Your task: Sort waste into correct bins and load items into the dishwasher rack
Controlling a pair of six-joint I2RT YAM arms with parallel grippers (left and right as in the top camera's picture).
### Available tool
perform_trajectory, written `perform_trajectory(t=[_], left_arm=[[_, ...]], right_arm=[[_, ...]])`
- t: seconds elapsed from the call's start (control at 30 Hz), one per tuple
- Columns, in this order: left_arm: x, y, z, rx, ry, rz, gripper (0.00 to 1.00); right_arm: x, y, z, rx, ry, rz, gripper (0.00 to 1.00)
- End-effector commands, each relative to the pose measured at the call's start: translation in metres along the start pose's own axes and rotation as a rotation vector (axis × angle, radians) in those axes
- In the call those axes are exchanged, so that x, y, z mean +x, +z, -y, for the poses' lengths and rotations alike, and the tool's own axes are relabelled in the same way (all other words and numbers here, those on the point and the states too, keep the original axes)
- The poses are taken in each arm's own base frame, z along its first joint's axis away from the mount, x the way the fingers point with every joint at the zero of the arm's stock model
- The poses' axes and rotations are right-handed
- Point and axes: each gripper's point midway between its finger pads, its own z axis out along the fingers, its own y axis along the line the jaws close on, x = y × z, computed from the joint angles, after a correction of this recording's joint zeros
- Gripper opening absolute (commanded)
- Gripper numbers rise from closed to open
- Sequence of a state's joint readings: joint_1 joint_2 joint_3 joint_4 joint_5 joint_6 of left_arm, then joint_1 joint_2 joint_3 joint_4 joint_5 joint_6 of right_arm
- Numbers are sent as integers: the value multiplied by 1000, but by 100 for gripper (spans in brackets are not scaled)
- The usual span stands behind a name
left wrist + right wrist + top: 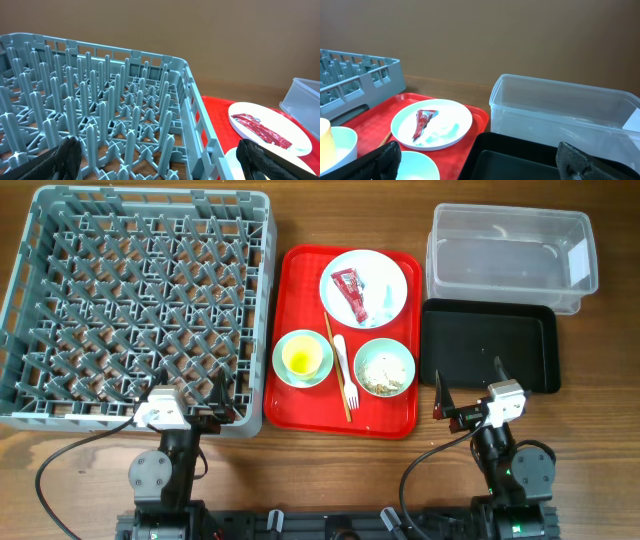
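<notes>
Resting on the plate, the red sachet lies beyond the wide-open right gripper.

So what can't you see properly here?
Overhead: print on the red sachet is too small to read.
Right wrist: the yellow cup is cut by the left edge; the near bowl by the bottom edge, its contents hidden.
Left wrist: the clear tub is cut off by the right edge.

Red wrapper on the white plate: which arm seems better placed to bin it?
Probably the right: the right pincer, open, sits beside the black tray and clear tub; the left pincer faces the rack.
</notes>
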State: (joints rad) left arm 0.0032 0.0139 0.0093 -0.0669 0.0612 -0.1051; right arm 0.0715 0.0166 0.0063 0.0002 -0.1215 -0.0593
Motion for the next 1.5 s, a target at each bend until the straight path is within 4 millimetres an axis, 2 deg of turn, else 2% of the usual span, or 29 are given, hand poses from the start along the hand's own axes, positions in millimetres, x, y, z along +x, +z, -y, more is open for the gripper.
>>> perform_trajectory(t=[0.0,1.23,1.33,1.37,1.47], left_arm=[[2,0,0,6,22,-5,100],[3,0,-2,-5,17,-9,100],[3,1,-2,-6,13,-9,100],[2,0,-1,-5,-39,-7,100],[-8,-4,0,-9,-43,-26,100]], right_arm=[[0,0,2,15,-18,2,100],[-1,0,2,13,-16,3,100],[-2,0,1,7,74,8,100],[-1,0,0,3,111,5,100],[-4,-1,-2,-10,116,-2,100]])
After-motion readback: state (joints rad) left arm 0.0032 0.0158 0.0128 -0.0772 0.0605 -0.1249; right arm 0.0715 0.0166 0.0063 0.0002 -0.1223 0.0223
